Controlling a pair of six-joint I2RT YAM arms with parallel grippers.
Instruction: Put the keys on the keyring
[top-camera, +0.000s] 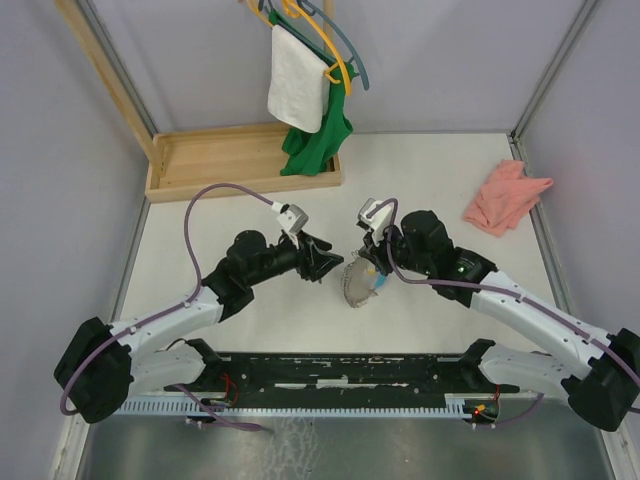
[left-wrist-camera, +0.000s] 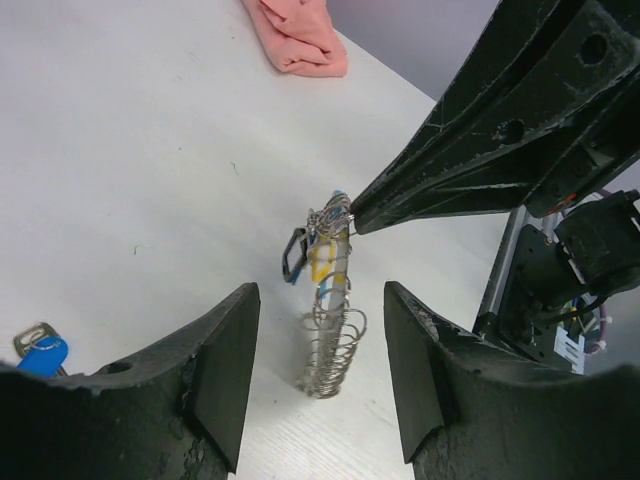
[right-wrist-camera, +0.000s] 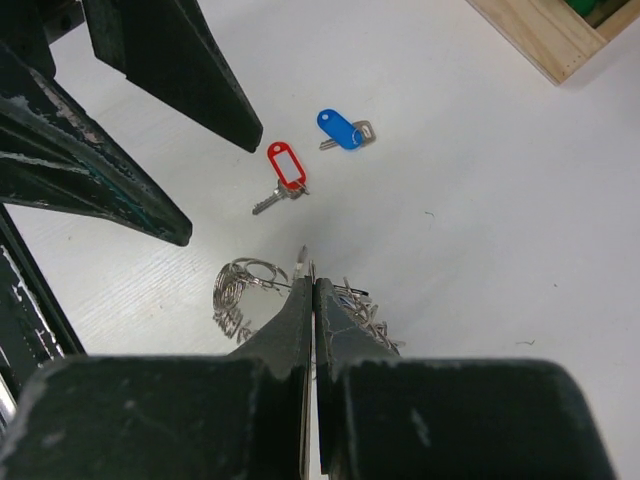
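The keyring (left-wrist-camera: 333, 345), a bunch of thin wire rings with small yellow and blue tags, hangs in the air above the white table. My right gripper (right-wrist-camera: 313, 280) is shut on its top edge, and its dark fingertips (left-wrist-camera: 356, 221) pinch the rings from the right. My left gripper (left-wrist-camera: 320, 292) is open just short of the bunch and touches nothing. The red-headed key (right-wrist-camera: 285, 168) and the blue-headed key (right-wrist-camera: 342, 130) lie flat on the table beyond the ring, close together. The blue key (left-wrist-camera: 42, 353) also shows at the lower left of the left wrist view. From above, only the right gripper is at the keyring (top-camera: 358, 285).
A pink cloth (top-camera: 505, 197) lies at the table's right edge. A wooden tray (top-camera: 240, 160) sits at the back left, with a white towel (top-camera: 297, 92) and a green garment (top-camera: 318, 140) hanging over it from hangers. The arms' black base rail (top-camera: 340, 372) runs along the near edge.
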